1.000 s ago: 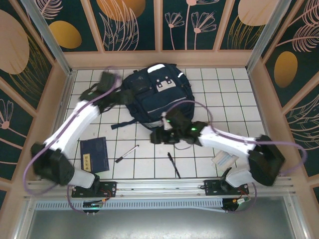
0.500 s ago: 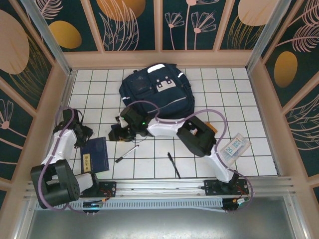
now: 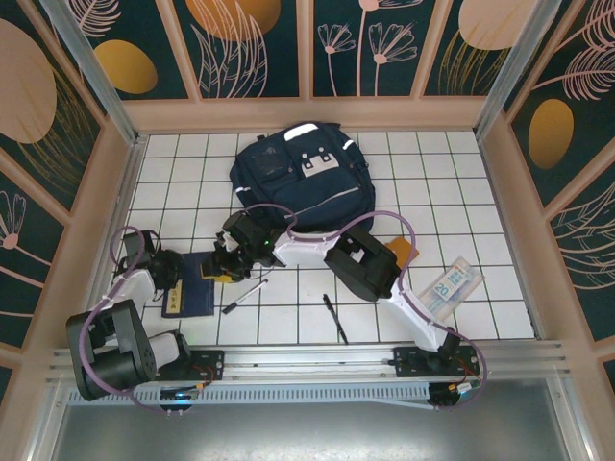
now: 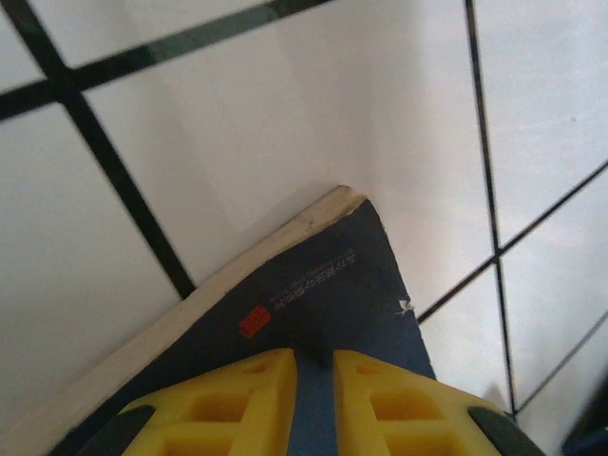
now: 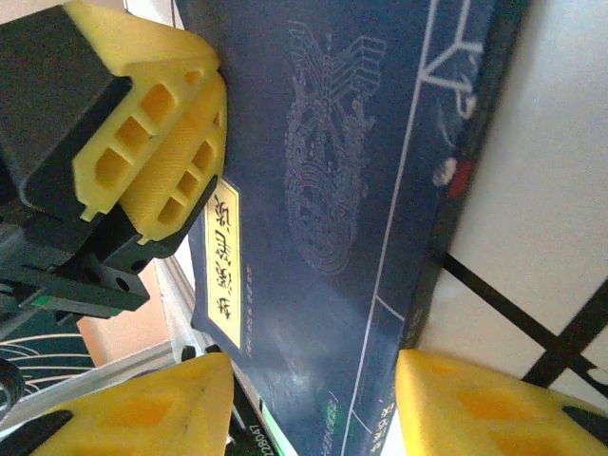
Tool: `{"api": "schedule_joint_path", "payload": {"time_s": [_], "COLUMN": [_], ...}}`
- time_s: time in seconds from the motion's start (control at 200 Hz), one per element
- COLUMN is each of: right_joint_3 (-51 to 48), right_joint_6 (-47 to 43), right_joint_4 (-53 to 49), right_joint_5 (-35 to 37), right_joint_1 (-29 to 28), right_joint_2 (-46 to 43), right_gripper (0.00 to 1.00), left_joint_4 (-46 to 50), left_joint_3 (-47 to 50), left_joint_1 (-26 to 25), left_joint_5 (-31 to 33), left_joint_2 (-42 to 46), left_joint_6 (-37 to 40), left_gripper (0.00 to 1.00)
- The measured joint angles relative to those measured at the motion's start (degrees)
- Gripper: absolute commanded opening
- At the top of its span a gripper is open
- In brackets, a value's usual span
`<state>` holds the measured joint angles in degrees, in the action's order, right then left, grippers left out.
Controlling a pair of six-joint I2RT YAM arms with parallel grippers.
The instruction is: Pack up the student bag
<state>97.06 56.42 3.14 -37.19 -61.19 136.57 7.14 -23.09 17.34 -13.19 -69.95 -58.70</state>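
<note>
- My work surface (image 3: 452, 173) is white tile with dark grout lines (evenly lit).
- Dark floral wall panels (image 3: 384, 48) in pale wooden frames (image 3: 307, 113) enclose it.

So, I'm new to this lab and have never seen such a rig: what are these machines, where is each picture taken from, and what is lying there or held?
These are two white robot arms bolted at the near edge of a white tiled table. One picture looks down from above and behind them; the other two come from cameras on their wrists, so the yellow blocks are their own fingers. On the table lie a large navy-blue fabric backpack, a small flat dark-blue notebook, a white-and-black pen, a black pen and a clear packet. The right gripper hovers open above the notebook, holding nothing. The left gripper has its fingers nearly together at the notebook's edge; whether they pinch it is unclear.
</note>
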Motion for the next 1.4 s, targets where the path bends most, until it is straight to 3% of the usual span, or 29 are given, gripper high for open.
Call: {"api": "schedule_joint_path", "payload": {"time_s": [0.39, 0.891, 1.131, 1.211, 1.401], "right_joint_3": [-1.8, 7.5, 11.5, 8.0, -2.5], "right_joint_6": [6.4, 6.6, 5.0, 5.2, 6.8], "right_joint_4": [4.8, -13.4, -14.5, -6.9, 13.8], "right_joint_5": [-1.7, 24.6, 17.2, 13.0, 7.0], "right_joint_1": [1.1, -1.4, 0.2, 1.4, 3.0], "right_joint_2": [0.2, 0.5, 3.4, 3.3, 2.3], "right_gripper": [0.49, 0.44, 0.39, 0.31, 0.25], "left_joint_4": [-1.0, -2.0, -4.1, -5.4, -6.6], "left_joint_3": [0.6, -0.9, -2.1, -2.1, -2.0], "left_joint_1": [0.0, 0.0, 0.0, 0.0, 0.0], "left_joint_5": [-3.5, -6.4, -9.2, -9.9, -10.6], "left_joint_2": [0.1, -4.1, -7.6, -8.3, -8.5], "left_joint_6": [-0.5, -0.1, -0.1, -0.1, -0.1], "left_gripper": [0.12, 0.0, 0.0, 0.0, 0.0]}}
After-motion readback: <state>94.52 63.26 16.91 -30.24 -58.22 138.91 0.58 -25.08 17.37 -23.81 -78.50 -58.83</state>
